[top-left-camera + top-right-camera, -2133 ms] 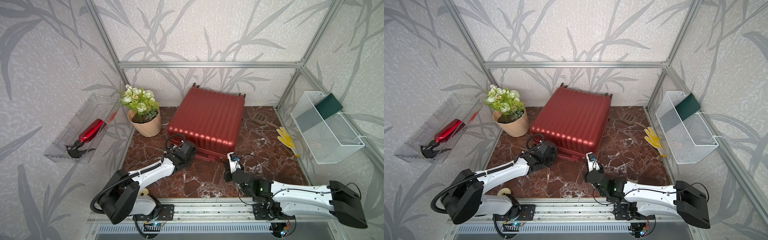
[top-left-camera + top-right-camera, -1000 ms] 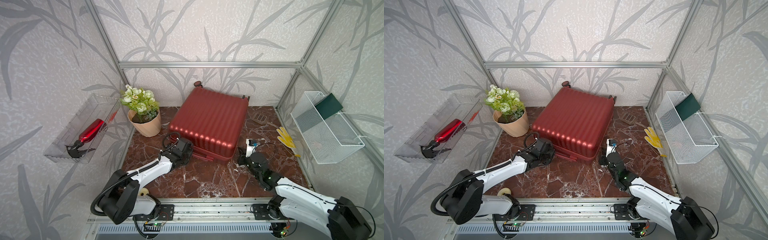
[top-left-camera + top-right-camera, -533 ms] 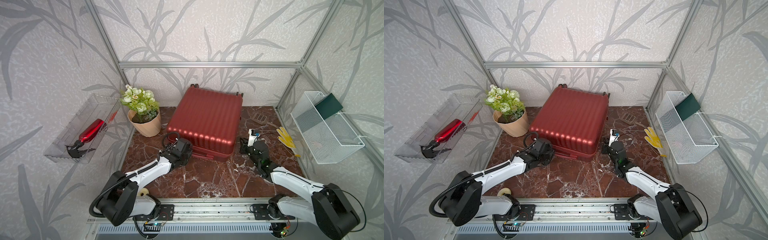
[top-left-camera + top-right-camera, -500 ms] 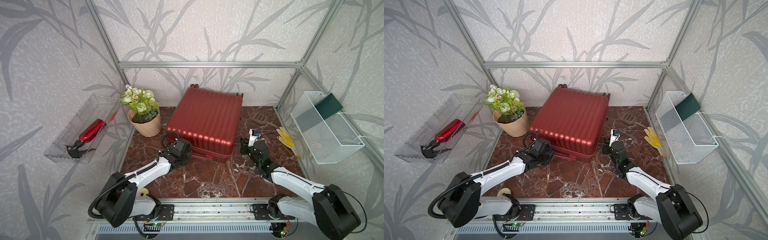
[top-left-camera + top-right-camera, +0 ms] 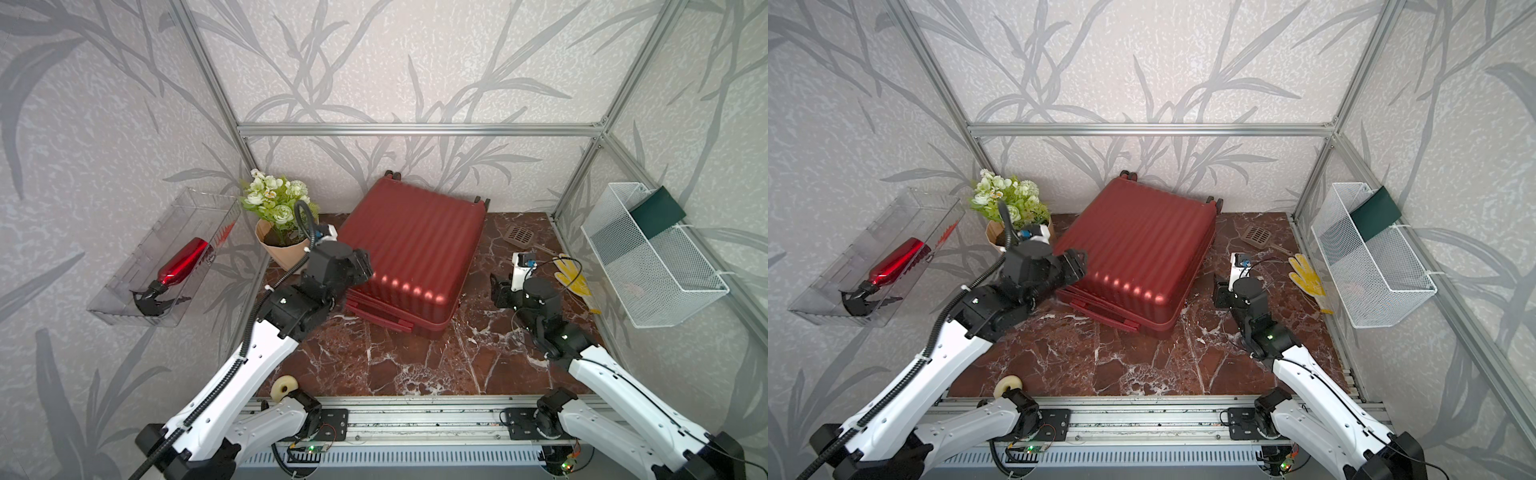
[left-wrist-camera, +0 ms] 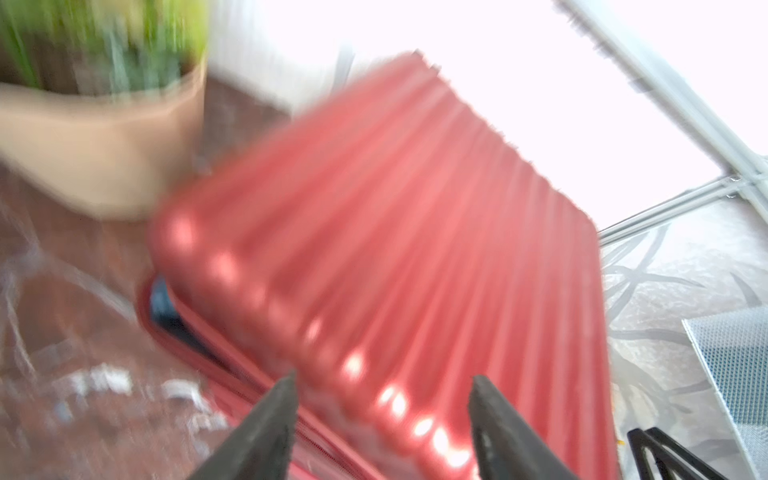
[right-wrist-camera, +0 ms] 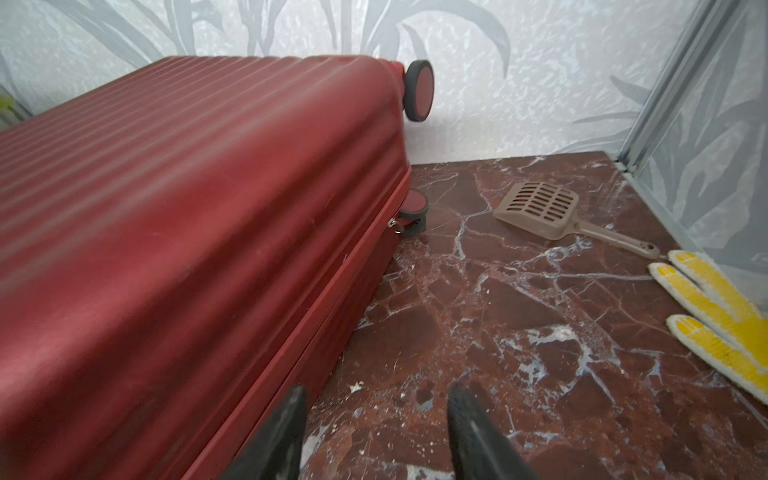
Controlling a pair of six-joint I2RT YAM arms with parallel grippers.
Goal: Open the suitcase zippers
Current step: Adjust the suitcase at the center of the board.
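The dark red ribbed suitcase (image 5: 415, 253) (image 5: 1138, 249) lies flat at the back of the marble floor, wheels toward the wall. My left gripper (image 5: 360, 266) (image 6: 382, 382) hovers open over its front left corner, holding nothing. In the blurred left wrist view the zippers' seam gapes at that corner, showing blue lining (image 6: 161, 301). My right gripper (image 5: 496, 286) (image 7: 376, 395) stands open over the floor beside the case's right side. The zippers' track (image 7: 332, 299) runs along that side to a small metal pull (image 7: 394, 224) by a wheel.
A flower pot (image 5: 282, 245) stands left of the case. A red spray bottle (image 5: 183, 262) lies in a clear wall tray. A brown scoop (image 5: 519, 236) and yellow glove (image 5: 575, 278) lie right, under a wire basket (image 5: 652, 257). A tape roll (image 5: 283, 387) sits by the rail.
Both grippers have opened. The left arm has risen from the front left corner to above the case's edge. The right arm has stayed beside the right side.
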